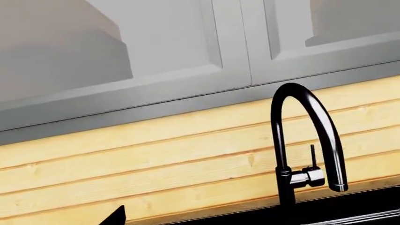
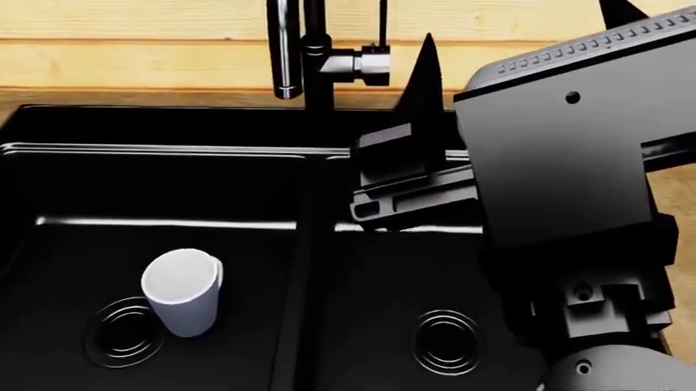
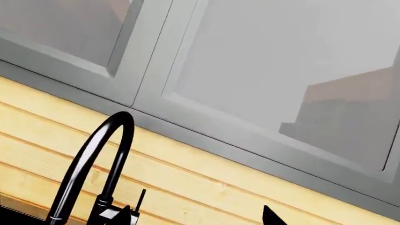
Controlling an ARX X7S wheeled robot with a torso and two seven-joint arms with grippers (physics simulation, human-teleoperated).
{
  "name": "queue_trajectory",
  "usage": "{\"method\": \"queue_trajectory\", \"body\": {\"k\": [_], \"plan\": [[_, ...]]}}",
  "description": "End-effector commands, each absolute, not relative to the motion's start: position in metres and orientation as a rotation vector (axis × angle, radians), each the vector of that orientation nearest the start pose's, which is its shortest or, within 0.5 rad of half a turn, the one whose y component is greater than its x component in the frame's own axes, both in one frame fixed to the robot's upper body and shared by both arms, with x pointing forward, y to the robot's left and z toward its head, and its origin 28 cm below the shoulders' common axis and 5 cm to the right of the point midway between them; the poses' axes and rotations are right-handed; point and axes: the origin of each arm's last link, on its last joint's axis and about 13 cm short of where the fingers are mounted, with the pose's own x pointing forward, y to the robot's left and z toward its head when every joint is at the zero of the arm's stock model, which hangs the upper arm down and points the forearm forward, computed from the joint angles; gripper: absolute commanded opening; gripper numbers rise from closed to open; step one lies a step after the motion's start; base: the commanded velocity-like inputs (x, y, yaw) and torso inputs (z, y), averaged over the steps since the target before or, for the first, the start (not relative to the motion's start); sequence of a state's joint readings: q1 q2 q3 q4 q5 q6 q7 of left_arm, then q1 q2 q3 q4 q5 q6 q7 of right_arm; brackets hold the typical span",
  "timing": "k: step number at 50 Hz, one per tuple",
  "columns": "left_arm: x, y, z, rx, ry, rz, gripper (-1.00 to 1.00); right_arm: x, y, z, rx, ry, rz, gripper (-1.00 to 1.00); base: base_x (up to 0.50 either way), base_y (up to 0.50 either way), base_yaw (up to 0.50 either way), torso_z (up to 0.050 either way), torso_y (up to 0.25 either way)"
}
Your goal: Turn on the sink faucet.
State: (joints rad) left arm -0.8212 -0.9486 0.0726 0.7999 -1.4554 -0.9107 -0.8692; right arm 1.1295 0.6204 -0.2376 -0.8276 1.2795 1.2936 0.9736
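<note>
Your right gripper (image 2: 511,49) sits upper right, fingers apart, near the faucet (image 2: 315,57). Left gripper's state: can't tell. 1 cup (image 2: 182,291) lies in the sink (image 2: 163,155), lower left.

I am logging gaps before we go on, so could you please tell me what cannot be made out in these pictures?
- Head view: the faucet arch is cut off by the top edge.
- Head view: the right gripper hides part of the sink; one fingertip is cut off, so its opening is unclear.
- Left gripper: only a dark tip shows in the left wrist view.
- Cup: its contents are not visible.
</note>
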Motion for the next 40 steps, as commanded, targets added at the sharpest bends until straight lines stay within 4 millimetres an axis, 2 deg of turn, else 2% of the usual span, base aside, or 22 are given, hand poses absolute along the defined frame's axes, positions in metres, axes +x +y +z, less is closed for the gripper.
{"method": "queue_trajectory", "body": {"k": [1, 40], "plan": [[0.185, 0.2643, 0.2812, 0.17, -0.234, -0.03, 1.0, 0.2032, -0.1055, 0.2973, -0.375, -0.364, 0.01, 1.0, 0.3, 0.0, 0.0, 0.05, 0.033], [0.1847, 0.2643, 0.2805, 0.172, -0.23, -0.033, 1.0, 0.2034, -0.1043, 0.2972, -0.375, -0.363, 0.022, 1.0, 0.29, 0.0, 0.0, 0.05, 0.033]]}}
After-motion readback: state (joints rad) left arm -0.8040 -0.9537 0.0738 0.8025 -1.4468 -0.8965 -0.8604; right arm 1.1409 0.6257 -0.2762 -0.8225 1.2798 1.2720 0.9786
